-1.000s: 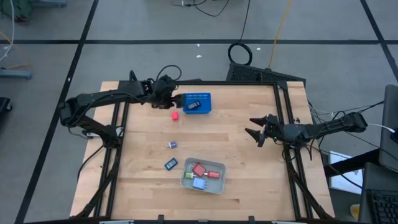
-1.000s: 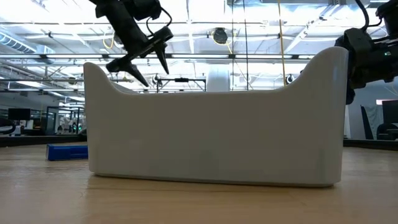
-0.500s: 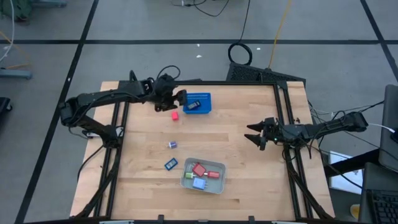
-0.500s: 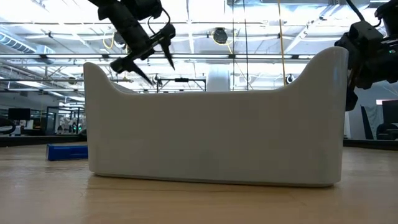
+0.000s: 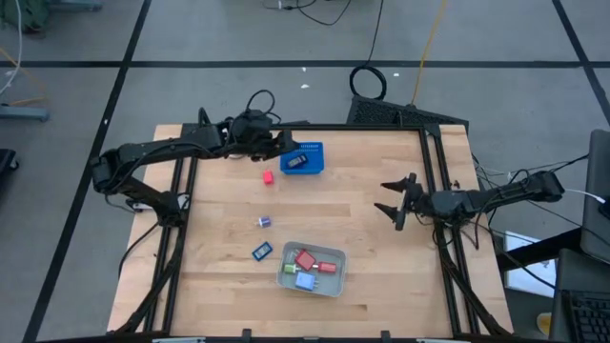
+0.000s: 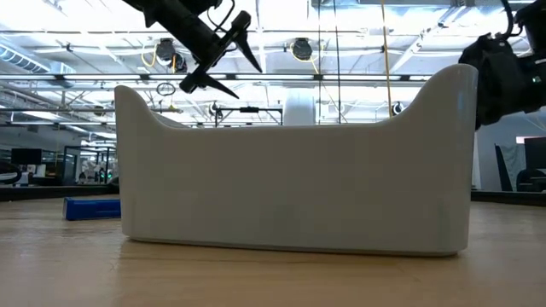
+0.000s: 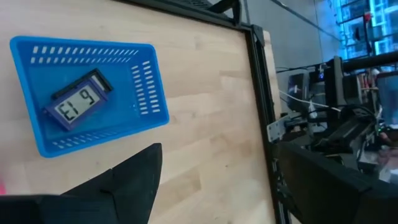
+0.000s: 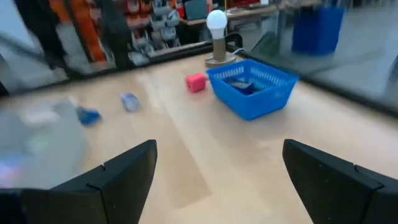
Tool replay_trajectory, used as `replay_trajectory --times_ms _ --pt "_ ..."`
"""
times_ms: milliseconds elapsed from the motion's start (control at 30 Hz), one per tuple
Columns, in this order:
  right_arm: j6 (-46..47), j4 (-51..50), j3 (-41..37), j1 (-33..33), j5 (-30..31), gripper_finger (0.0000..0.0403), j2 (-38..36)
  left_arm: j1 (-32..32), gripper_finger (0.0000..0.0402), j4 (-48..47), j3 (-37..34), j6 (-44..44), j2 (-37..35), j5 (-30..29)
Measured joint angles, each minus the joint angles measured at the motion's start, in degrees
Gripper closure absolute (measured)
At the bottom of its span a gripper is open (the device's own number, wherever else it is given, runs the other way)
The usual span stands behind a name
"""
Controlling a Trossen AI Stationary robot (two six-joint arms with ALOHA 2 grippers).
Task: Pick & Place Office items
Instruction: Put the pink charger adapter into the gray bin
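Note:
My left gripper (image 5: 279, 144) is open and empty, raised at the left edge of the blue perforated basket (image 5: 304, 158); it shows high up in the low view (image 6: 246, 82). A small dark piece with a grey display (image 7: 78, 102) lies in the basket (image 7: 146, 93). A red piece (image 5: 269, 176), a purple one (image 5: 264, 222) and a dark blue one (image 5: 261, 252) lie on the table. The white tray (image 5: 286, 279) holds red, green and blue pieces. My right gripper (image 5: 391, 200) is open and empty above the table's right part.
The white tray's wall (image 6: 299, 170) fills the low view, with the dark blue piece behind it at the left. A white ball on a round stand (image 8: 216, 31) stands beyond the basket (image 8: 252, 87). Bare wood lies between the tray and my right gripper.
My left gripper has risen, gone a little toward the table's far edge and right toward the basket, and tipped its fingers more level, staying open. My right gripper has stayed near its place and turned a little.

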Motion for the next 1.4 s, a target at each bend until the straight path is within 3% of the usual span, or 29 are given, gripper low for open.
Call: replay_trajectory --times_ms 200,400,533,767,1133,1300,1400 --pt "-8.2 2.1 0.0 0.0 -2.1 0.0064 0.1 -0.1 0.0092 -2.1 0.0 0.3 0.0 -0.1" --pt "-12.7 3.3 0.0 0.0 4.2 0.0064 0.1 -0.4 0.0101 -3.1 0.0 -0.9 0.0 0.0" --pt "-12.5 3.3 0.0 0.0 4.0 0.0064 0.1 -0.4 0.0095 -3.0 0.0 -3.3 0.0 0.1" --pt "-12.5 3.3 0.0 0.0 3.9 0.0064 0.1 -0.4 0.0089 -0.6 0.0 1.2 0.0 5.1" --pt "-12.5 3.3 0.0 0.0 3.8 0.0064 0.1 -0.1 0.0089 0.5 0.0 0.7 0.0 8.1" --pt "-12.5 3.3 0.0 0.0 3.8 0.0064 0.1 -0.8 0.0089 -8.6 1.3 -3.6 0.4 5.9" --pt "-12.5 3.3 0.0 0.0 3.8 0.0064 0.1 -2.3 0.0089 -23.7 6.5 -6.4 2.6 0.0"
